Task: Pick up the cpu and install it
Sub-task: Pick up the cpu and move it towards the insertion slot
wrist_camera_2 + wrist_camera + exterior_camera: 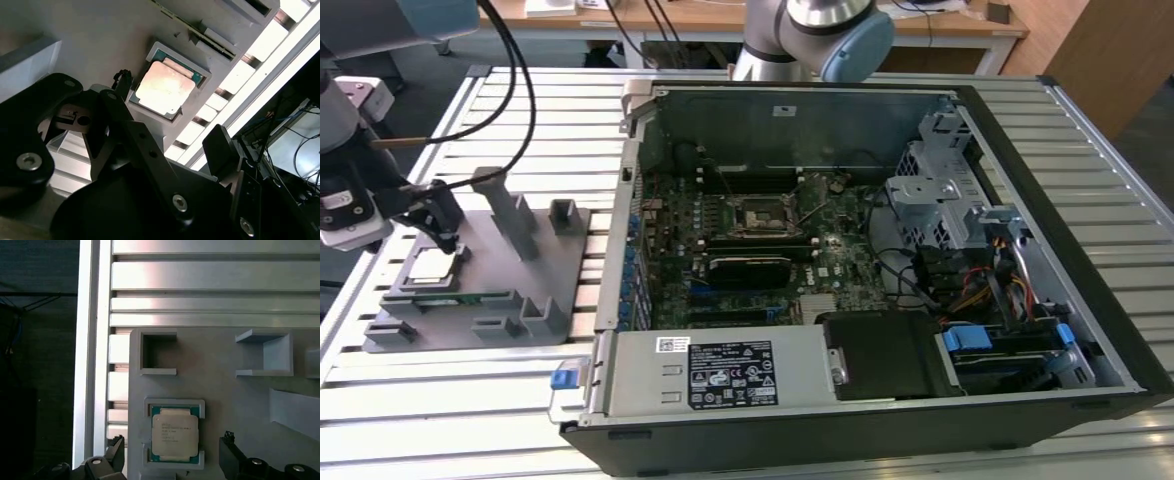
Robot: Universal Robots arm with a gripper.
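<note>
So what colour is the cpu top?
The cpu is dull silver, clearest in the first wrist view.

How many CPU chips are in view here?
1. The cpu sits in a recess of the grey fixture plate, with the open claw poised over it. More could be hidden inside the computer case.

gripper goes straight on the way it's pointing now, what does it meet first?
Most likely the cpu, lying in its pocket on the grey fixture plate. In the first wrist view the gripper points at it, jaws open to either side. How far above it sits is unclear.
</note>
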